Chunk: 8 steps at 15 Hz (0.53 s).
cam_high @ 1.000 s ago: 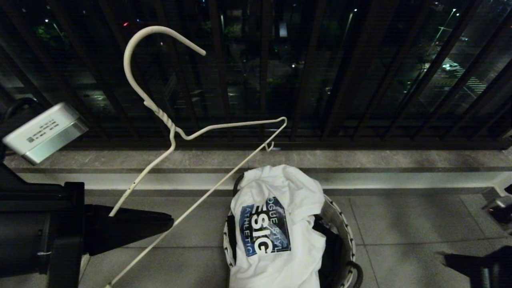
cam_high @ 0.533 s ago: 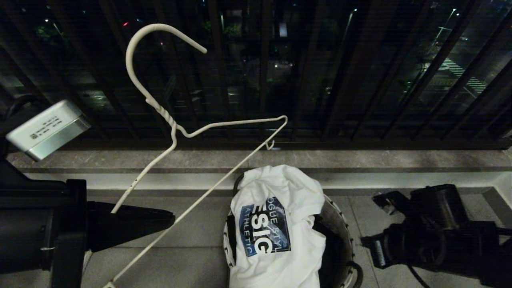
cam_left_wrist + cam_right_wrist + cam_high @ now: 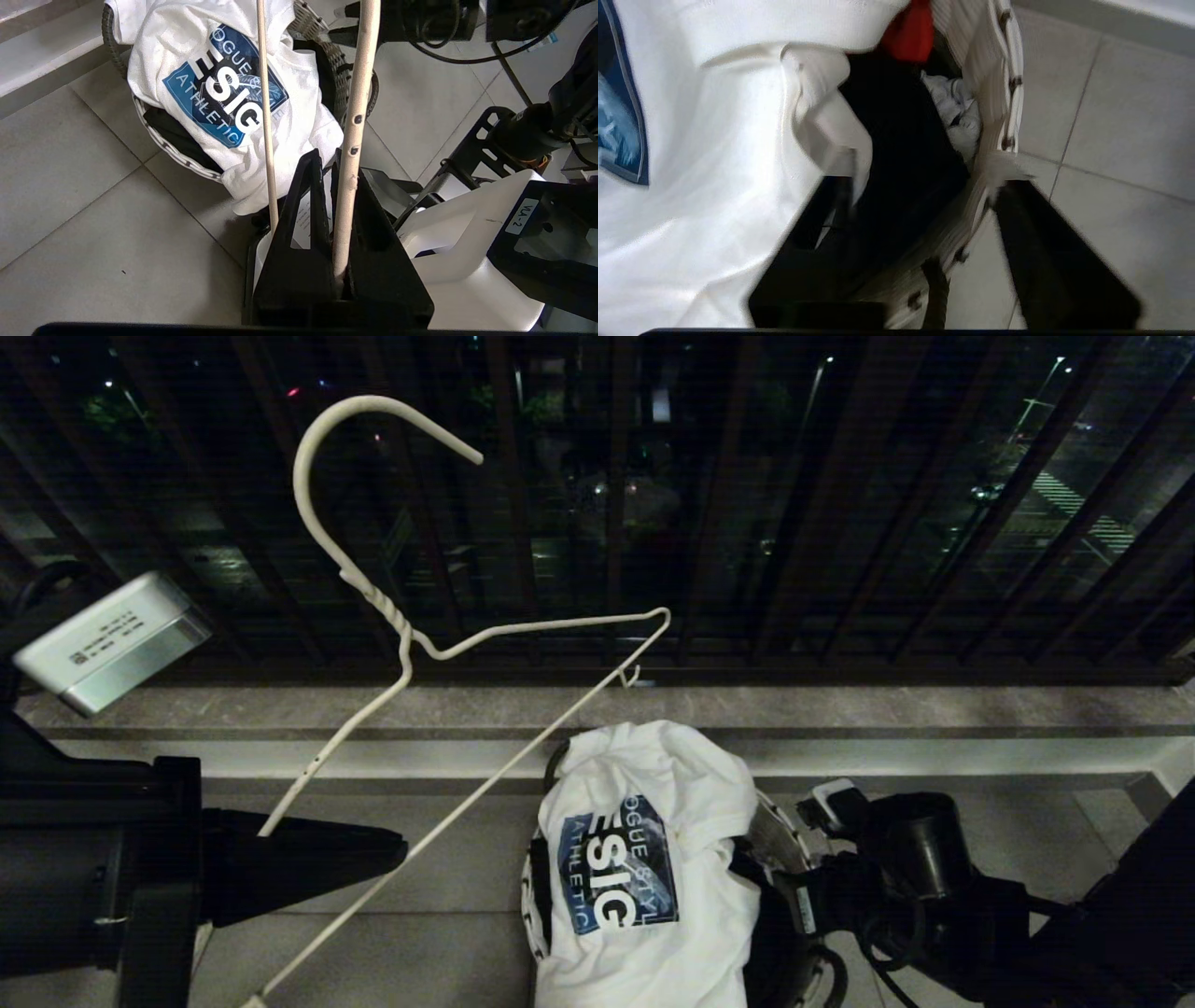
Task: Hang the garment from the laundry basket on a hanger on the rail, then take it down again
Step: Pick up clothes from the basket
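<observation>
In the head view, the white wire hanger (image 3: pixel 411 644) is held up before the dark balcony railing (image 3: pixel 840 504) by the left gripper (image 3: pixel 387 849). The white T-shirt (image 3: pixel 644 868) is draped over the laundry basket (image 3: pixel 805 868), beside which the right gripper (image 3: pixel 789 891) is seen.

In the left wrist view, the hanger's wire is clamped between the closed fingers (image 3: pixel 369 224).

In the right wrist view, the right gripper's fingers (image 3: pixel 1045 247) are spread apart, empty, astride the basket's rim, with a black garment (image 3: pixel 901 154) and a red cloth (image 3: pixel 908 32) inside.
</observation>
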Tool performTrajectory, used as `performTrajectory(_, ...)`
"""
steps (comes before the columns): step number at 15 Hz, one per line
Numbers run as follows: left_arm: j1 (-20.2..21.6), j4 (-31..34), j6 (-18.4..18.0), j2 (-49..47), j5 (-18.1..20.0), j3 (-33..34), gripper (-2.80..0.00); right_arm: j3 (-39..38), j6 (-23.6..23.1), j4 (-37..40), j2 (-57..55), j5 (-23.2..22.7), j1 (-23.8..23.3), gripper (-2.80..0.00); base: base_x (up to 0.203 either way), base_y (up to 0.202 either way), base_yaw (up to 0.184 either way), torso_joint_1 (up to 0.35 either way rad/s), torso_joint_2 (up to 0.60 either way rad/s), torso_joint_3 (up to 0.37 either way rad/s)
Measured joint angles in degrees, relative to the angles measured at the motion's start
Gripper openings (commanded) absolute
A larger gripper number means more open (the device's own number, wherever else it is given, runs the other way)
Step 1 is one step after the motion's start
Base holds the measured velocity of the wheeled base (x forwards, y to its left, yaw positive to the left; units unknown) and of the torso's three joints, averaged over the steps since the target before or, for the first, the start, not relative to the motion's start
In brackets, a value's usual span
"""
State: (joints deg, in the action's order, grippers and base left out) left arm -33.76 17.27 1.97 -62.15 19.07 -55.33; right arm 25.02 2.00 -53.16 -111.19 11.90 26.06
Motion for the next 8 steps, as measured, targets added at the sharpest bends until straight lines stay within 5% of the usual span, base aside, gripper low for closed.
performTrajectory(8, 0.0, 0.0, 0.0, 0.7, 0.0, 0.0, -2.80, -0.2, -4.5, -18.4, -9.0, 4.7, 0.4, 0.00, 0.000, 0.000, 0.000, 0.000, 0.00, 0.000)
